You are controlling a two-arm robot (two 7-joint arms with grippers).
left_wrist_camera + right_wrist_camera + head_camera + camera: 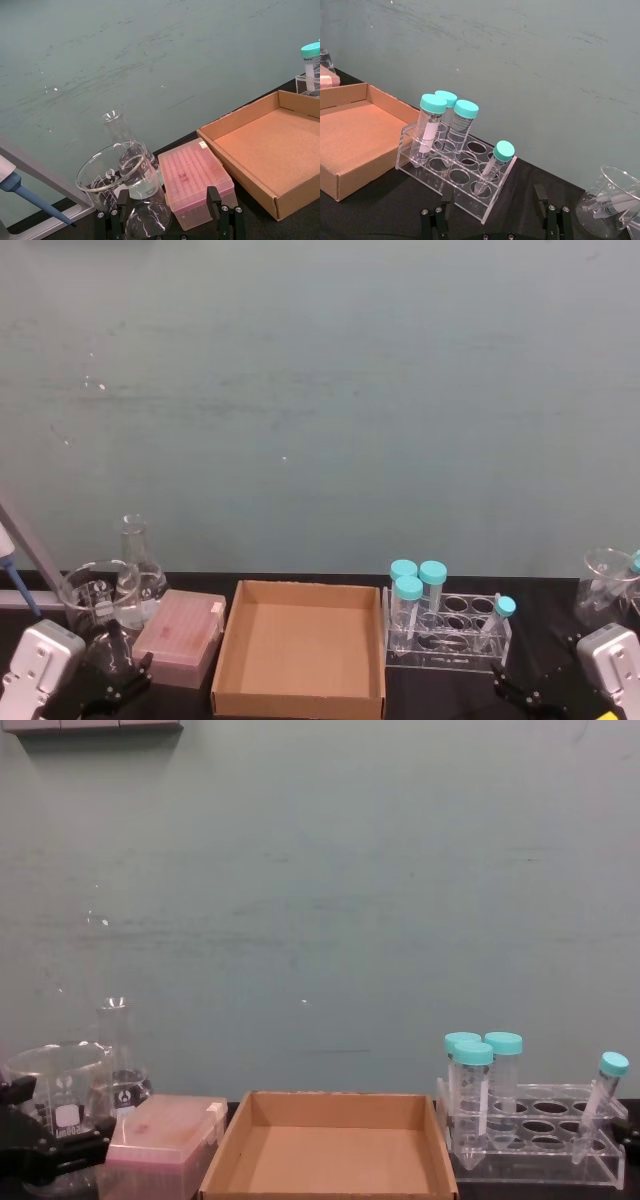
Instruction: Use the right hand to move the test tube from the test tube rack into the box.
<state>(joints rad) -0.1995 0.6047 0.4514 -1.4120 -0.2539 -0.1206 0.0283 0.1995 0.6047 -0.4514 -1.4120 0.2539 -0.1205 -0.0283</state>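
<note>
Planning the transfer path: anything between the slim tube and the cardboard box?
Yes: three wide capped tubes stand in the rack between the test tube and the box. Lifting high should probably clear them.

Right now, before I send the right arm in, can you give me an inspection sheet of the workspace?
Surface: black tabletop.
Job's things: test tube leans in the test tube rack's right end; box sits left of the rack.
Clutter: three wide capped tubes in the rack; pink box, beaker, flask, pipette at left; another beaker at right.
Grippers: right gripper open, short of the rack; left gripper open by the glassware.
Cables: nothing seen.
Surroundings: scuffed teal wall.
</note>
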